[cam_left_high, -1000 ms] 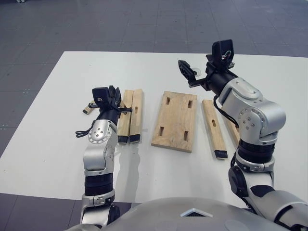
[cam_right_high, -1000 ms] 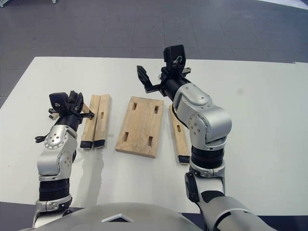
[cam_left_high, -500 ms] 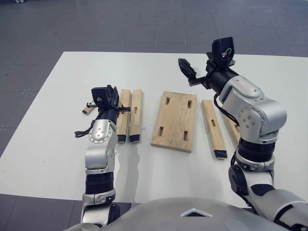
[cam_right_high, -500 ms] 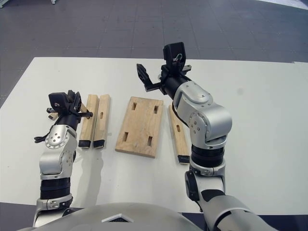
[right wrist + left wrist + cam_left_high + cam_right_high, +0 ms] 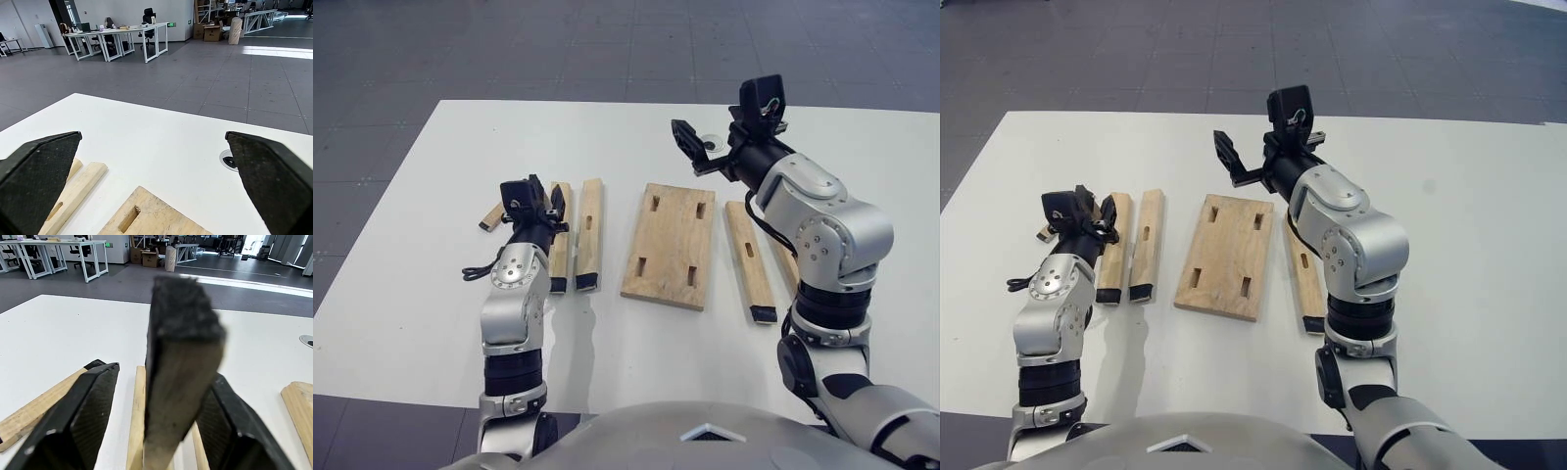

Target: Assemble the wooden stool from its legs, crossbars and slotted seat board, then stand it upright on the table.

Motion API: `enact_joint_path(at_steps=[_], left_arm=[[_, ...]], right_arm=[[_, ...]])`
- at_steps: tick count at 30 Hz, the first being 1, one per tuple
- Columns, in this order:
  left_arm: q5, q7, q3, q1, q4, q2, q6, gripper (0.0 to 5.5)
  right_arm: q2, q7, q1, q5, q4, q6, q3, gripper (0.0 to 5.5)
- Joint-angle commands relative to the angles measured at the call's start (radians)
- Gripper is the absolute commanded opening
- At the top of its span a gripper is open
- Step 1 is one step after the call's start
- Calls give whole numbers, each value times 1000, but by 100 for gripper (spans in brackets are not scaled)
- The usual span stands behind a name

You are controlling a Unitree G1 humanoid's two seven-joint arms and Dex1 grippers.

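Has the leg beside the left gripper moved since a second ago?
Yes: the leg slid left, away from the neighbouring leg.

The tabletop [image 5: 431, 294] was plain white. The slotted seat board [image 5: 671, 245] was pale wood with four darker slots. The leftmost leg [image 5: 559, 240] and neighbouring leg [image 5: 590, 230] were pale wood, capped black at one end. The left claw [image 5: 540, 201] and right claw [image 5: 724, 122] were black, the floor [image 5: 509, 49] dark grey tile.

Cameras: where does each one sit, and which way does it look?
Eye views: head, looking down over both arms at the white table.
Left wrist view: left arm, facing forward past the left gripper and a black-tipped wooden crossbar.
Right wrist view: right arm, facing forward past the open right gripper.
Shared: slotted wooden seat board, in eye and right wrist views.
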Motion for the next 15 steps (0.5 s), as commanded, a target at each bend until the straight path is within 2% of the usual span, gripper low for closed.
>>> enact_joint_path(at_steps=[1, 15], left_arm=[[-4, 13, 18, -81, -66, 22, 71, 311], [-11, -1, 64, -384, -169, 128, 361, 311]], right_arm=[[4, -6, -1, -5, -9, 1, 0, 550], [10, -13, 9, -8, -12, -5, 0, 550]])
